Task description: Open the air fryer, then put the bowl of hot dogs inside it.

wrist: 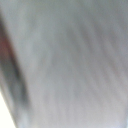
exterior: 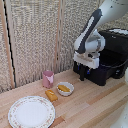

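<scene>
**Exterior view: gripper at the air fryer front, handle not yet confirmed in hold**

Item 1, my gripper [exterior: 83,76]: fingers pointing down, hanging low against the front of the air fryer [exterior: 111,55], at the side toward the exterior view's left. Opening width: open, the fingers standing apart with a clear gap; how far exactly I cannot tell. Nothing visibly in hold.

Item 2, handle: not separable from the black front; presumably just behind or beside my fingers.

Item 3, bowl [exterior: 65,89]: on the wooden surface [exterior: 95,107], near the appliance on the exterior view's left, one of the hot dogs [exterior: 63,88] inside, a second orange piece [exterior: 51,95] lying just outside it. Pink cup [exterior: 48,78] behind; floral plate [exterior: 31,111] well forward.

Handling advice, as judgement: centre the fingers on the bar before closing, close softly, then draw straight outward, slowly, so the drawer slides rather than dragging the whole appliance.

Obscured: wrist view is a grey blur, useless for alignment. Appliance cut off at the frame's right edge; drawer seam unreadable.
</scene>
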